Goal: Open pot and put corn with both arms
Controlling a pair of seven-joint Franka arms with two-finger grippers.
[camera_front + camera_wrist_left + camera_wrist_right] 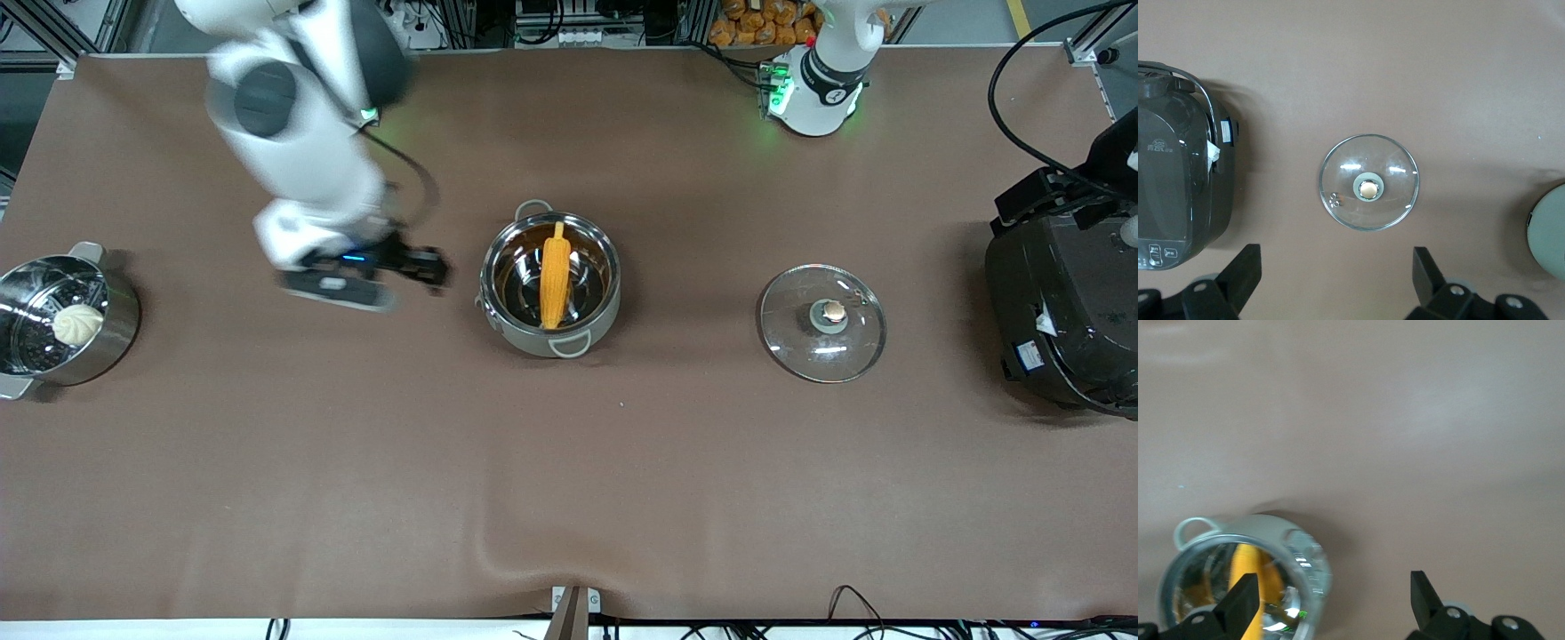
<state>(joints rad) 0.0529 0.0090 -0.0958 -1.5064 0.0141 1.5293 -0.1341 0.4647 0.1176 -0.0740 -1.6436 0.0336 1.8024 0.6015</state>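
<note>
Now the job looks almost done. The pot (550, 284) sits in the middle of the table (356, 462) with no lid on it. The corn (556, 277) is inside the pot, leaning with its thin tip up on the rim, at the side away from the front camera. The glass lid (822, 323) lies flat on the table, well apart from the pot, toward the left arm's end. Its knob points up.

The right gripper (425, 267) is just beside the pot, toward the right arm's end of the table. Its fingers (1241, 603) are spread wide and hold nothing. The right wrist view shows the pot and the corn close by.

The left gripper (1337, 277) is at the right edge of the front view. Its wrist view shows it up over the lid, with its fingers (1245, 270) spread apart and empty too.

So both big steps look finished: the pot is open and the corn is in. I think all that is left is for the arms to move away. The task does not ask for the lid to go back on.

A steamer pot (62, 322) with a white bun (78, 324) stands at the right arm's end. A big black cooker (1067, 311) stands at the left arm's end.
</note>
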